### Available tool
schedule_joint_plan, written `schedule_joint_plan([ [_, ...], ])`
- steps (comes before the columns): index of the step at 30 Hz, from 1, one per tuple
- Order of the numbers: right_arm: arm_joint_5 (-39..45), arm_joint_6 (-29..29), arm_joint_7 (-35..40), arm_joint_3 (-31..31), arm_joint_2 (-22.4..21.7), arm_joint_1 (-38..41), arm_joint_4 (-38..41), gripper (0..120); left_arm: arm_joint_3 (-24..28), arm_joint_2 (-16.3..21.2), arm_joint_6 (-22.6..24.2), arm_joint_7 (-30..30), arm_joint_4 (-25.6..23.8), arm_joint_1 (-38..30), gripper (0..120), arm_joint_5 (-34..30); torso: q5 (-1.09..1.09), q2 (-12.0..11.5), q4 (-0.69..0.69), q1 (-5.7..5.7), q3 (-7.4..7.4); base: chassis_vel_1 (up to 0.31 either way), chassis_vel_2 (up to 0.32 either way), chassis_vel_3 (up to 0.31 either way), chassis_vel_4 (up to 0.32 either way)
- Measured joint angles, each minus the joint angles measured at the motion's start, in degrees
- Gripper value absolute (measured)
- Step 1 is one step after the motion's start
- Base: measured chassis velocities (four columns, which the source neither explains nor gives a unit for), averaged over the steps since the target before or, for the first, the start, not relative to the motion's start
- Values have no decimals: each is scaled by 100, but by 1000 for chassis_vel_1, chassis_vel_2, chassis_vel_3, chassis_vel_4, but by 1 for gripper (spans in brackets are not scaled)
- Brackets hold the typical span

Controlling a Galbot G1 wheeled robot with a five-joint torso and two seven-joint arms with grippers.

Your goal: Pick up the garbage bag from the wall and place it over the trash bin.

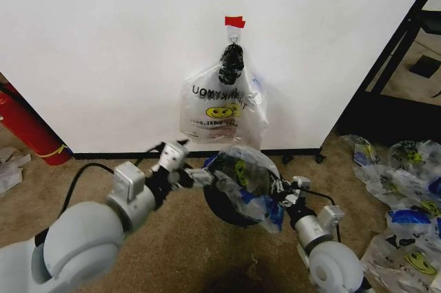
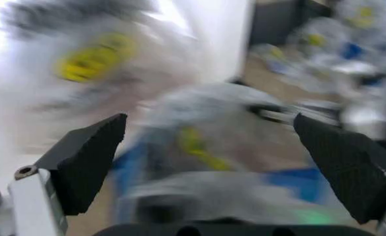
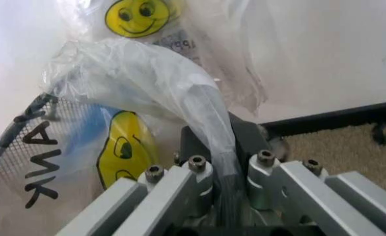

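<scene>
The garbage bag (image 1: 244, 183) lies draped over the trash bin (image 1: 222, 209), which stands on the carpet just in front of the wall (image 1: 103, 45). Its yellow smiley face and blue patches show through the clear film. In the right wrist view the bag (image 3: 134, 98) carries black letters reading "ANK" — part of a longer word — beside a yellow face.

The right gripper (image 1: 278, 189) sits at the bin's right side, its fingers (image 3: 200, 172) pinched together on a gathered fold of the bag. The left gripper (image 1: 189, 172) is at the bin's left edge; the left wrist view shows its dark pads (image 2: 91, 157) spread wide apart, with the bag (image 2: 206, 132) blurred between and beyond them.

On the wall above, a bundle of like bags (image 1: 222, 110) hangs from a small hook (image 1: 233, 34) under a red tape strip (image 1: 234, 22), with a black knot at its top — its lettering is mirrored and partly creased.
</scene>
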Motion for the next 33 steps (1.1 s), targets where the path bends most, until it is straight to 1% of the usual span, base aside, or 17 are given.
schedule_joint_plan([
  [1, -42, 1, -3, -2, 16, 0, -10, 1, 270, -106, 89, -59, 66, -279, 100, -147, 1, 0, -2, 0, 0, 0, 0, 0, 0],
  [2, -70, 5, -7, 16, 28, -7, -18, 1, 720, -277, 226, -202, 206, -760, 100, -515, 3, 0, -3, 0, 0, 0, 0, 0, 0],
  [3, -70, 5, -7, 16, 28, -7, -18, 1, 720, -277, 226, -202, 206, -760, 100, -515, 3, 0, -3, 0, 0, 0, 0, 0, 0],
  [5, -83, 14, -13, 105, 28, -45, -20, 1, 1376, -576, 428, -497, 463, -1521, 100, -1283, 0, 0, -8, 1, 1, 0, 0, 0, 0],
  [7, -88, 22, -16, 162, 24, -73, -20, 1, 1709, -747, 530, -671, 643, -2009, 98, -1755, 1, 0, -10, 1, 1, 0, 0, 0, 0],
  [11, -93, 24, -19, 184, 16, -87, -20, 1, 1952, -866, 582, -784, 780, -2382, 95, -2071, 5, 0, -9, 1, 0, 0, 0, 0, 0],
  [13, -95, 29, -24, 185, 20, -84, -31, 1, 2355, -1112, 681, -895, 1040, -2931, 92, -2390, 2, 0, -2, 1, 0, 0, 0, 0, 0],
  [15, -104, 30, -26, 156, 59, -82, -33, 1, 2724, -1387, 791, -990, 1344, -3234, 89, -2408, 2, 0, -6, 1, 1, 0, 0, 0, 0],
  [17, -107, 30, -26, 151, 78, -81, -33, 1, 2792, -1442, 847, -1003, 1435, -3262, 86, -2398, 3, 0, -5, 1, 1, 0, 0, 0, 0],
  [18, -107, 30, -26, 155, 80, -84, -33, 1, 2795, -1417, 888, -981, 1446, -3266, 82, -2395, 2, 0, -4, 1, 0, 0, 0, 0, 0],
  [19, -107, 30, -26, 155, 80, -84, -33, 1, 2795, -1417, 888, -981, 1446, -3266, 82, -2395, 2, 0, -4, 1, 0, 0, 0, 0, 0],
  [22, -106, 30, -25, 177, 65, -87, -45, 1, 2789, -1286, 1025, -935, 1403, -3268, 72, -2397, 2, 0, -1, 1, 0, 0, 0, 0, 0],
  [24, -103, 26, -18, 170, 48, -67, -57, 1, 2817, -1244, 1072, -980, 1355, -3242, 71, -2400, 2, 0, -4, 0, 0, 0, 0, 0, 0],
  [30, -116, -8, 54, 152, 100, 6, -73, 1, 2826, -1285, 1093, -1056, 1268, -3132, 63, -2502, 1, 0, -3, 0, 0, 0, 0, 0, 0],
  [31, -124, -19, 68, 156, 123, 18, -80, 1, 2834, -1295, 1093, -1063, 1254, -3131, 57, -2530, 1, 0, -4, 0, 0, 0, 0, 0, 0],
  [32, -155, -28, 77, 146, 143, -3, -83, 1, 2874, -1319, 1091, -1066, 1283, -3173, 43, -2580, 2, 0, -4, 0, 0, 0, 0, 0, 0],
  [33, -159, -29, 77, 146, 143, -14, -78, 1, 2876, -1322, 1091, -1068, 1294, -3178, 40, -2584, 2, 0, -4, 0, 0, 0, 0, 0, 0],
])
